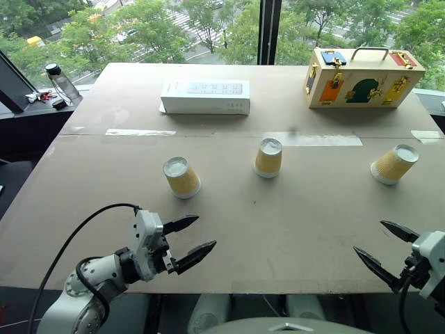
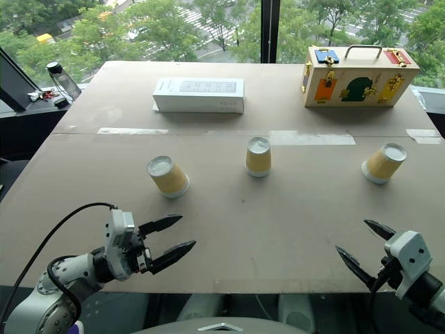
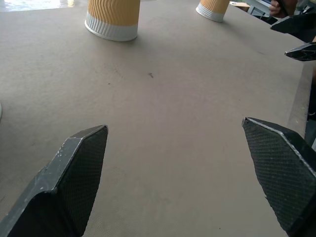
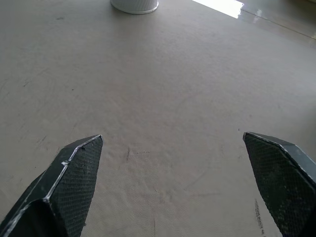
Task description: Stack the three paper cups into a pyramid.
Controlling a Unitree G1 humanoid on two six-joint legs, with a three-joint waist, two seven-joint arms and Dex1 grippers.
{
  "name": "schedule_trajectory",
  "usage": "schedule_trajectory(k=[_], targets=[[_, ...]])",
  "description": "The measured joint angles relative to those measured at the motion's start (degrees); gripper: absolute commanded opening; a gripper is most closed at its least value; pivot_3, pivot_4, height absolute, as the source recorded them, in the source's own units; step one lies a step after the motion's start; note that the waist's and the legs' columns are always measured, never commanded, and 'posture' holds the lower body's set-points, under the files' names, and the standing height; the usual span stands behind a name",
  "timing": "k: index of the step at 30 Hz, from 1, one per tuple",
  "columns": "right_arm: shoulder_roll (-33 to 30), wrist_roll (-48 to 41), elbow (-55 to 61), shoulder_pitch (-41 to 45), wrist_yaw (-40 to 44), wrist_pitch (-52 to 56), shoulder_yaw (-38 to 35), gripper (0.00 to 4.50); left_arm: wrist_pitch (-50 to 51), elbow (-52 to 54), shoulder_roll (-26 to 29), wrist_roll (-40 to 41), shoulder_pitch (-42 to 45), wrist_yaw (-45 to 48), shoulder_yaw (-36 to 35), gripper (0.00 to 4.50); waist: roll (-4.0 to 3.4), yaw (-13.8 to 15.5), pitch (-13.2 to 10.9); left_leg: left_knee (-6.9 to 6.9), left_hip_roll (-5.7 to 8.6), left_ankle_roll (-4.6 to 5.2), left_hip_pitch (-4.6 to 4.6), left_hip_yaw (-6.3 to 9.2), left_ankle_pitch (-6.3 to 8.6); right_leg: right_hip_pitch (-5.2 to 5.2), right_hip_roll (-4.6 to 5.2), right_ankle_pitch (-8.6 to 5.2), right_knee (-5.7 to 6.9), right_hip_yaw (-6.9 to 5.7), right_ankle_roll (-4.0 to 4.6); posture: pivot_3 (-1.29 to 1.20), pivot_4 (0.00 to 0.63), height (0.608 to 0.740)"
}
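Across the brown tabletop [image 1: 292, 229] three upside-down paper cups [image 1: 268, 158] stand apart in a row, the left cup [image 1: 181, 177] seemingly nearest my wide-open, empty left gripper [image 1: 190, 241], just beyond it.

In the left wrist view, the nearer paper cup [image 3: 112, 19] is cut off by the upper edge of the frame, leaving its lower ribbed wall and white rim, and a second cup [image 3: 213, 8] at the upper centre-right is cut the same way. In the right wrist view, a cup [image 4: 134, 5] at the upper centre shows as a white rim against the frame edge. In the left eye view, the small items [image 1: 42, 97] beside the bottle [image 1: 61, 82] at the upper left are too small to identify.
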State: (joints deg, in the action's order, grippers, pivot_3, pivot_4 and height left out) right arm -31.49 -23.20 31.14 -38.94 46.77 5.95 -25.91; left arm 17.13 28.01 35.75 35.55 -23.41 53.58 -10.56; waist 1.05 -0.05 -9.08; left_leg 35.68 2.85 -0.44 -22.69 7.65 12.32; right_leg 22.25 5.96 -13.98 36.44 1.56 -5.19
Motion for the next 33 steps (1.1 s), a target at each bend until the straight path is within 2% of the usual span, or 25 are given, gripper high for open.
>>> schedule_trajectory(k=[5,7,9,16,18,21,26,33], targets=[[0.32,-0.08,0.24,3.14,-0.77,0.16,1.87,4.5,-3.9,-4.1,-1.33,-2.14,0.09,1.3,0.01,4.48,-0.01,-0.24,0.0,-0.06,-0.03,0.0,0.04,-0.04,0.0,0.0,-0.01,0.0,-0.04,0.0,-0.01,0.0,0.15,0.74],[0.55,-1.14,3.35,8.31,-2.32,1.83,5.9,4.5,-9.45,-8.46,-3.85,-3.25,-0.45,2.93,-0.54,4.48,-0.02,-0.49,-0.01,-0.09,-0.07,0.01,0.02,-0.04,0.0,0.0,-0.01,0.0,-0.07,-0.04,0.0,0.0,0.15,0.74],[0.18,-2.28,5.52,11.11,-2.98,3.52,7.73,4.5,-10.76,-8.49,-5.28,-3.14,-0.43,2.3,-1.96,4.48,0.02,0.03,-0.02,-0.09,-0.06,0.01,-0.04,0.04,0.0,0.0,-0.01,0.03,-0.13,-0.13,0.04,0.0,0.15,0.74],[-2.75,-5.43,11.39,16.69,-1.63,6.06,13.17,4.5,-9.08,-8.25,-6.73,-2.72,2.86,-5.87,-6.15,4.48,0.03,0.89,-0.02,-0.09,-0.01,0.01,-0.06,0.12,-0.01,-0.05,-0.02,0.09,-0.21,-0.25,0.12,0.0,0.15,0.74],[-2.79,-3.36,10.23,22.03,-3.38,7.06,16.12,4.5,-7.28,-6.98,-6.61,-2.29,5.1,-7.57,-6.2,4.48,0.11,0.79,0.01,-0.05,0.01,0.01,-0.02,0.12,-0.01,-0.09,-0.04,0.06,-0.2,-0.27,0.04,0.0,0.15,0.74],[-1.3,0.93,4.43,32.48,-8.78,11.55,20.54,4.5,-5.73,-2.41,-4.41,0.07,5.32,-4.67,-4.41,4.48,0.23,0.11,0.06,-0.05,0.01,0.01,0.03,0.05,-0.01,-0.09,-0.05,0.16,-0.18,-0.24,0.2,0.0,0.15,0.74],[3.25,5.0,-2.72,43.69,-15.49,18.83,26.59,4.5,-2.12,1.22,-0.36,4.51,5.23,-1.1,-4.22,4.48,0.11,-0.32,0.01,-0.32,0.05,0.0,-0.09,0.09,-0.02,0.16,-0.09,0.16,-0.15,-0.25,0.28,0.0,0.15,0.74],[10.17,7.34,-10.1,54.55,-20.32,25.09,32.27,4.5,1.45,3.46,3.22,8.43,5.43,-0.01,-6.55,4.48,0.05,-0.86,-0.04,-0.37,0.07,-0.01,-0.09,0.05,-0.02,0.19,-0.11,0.19,-0.18,-0.21,0.23,0.0,0.15,0.74]])
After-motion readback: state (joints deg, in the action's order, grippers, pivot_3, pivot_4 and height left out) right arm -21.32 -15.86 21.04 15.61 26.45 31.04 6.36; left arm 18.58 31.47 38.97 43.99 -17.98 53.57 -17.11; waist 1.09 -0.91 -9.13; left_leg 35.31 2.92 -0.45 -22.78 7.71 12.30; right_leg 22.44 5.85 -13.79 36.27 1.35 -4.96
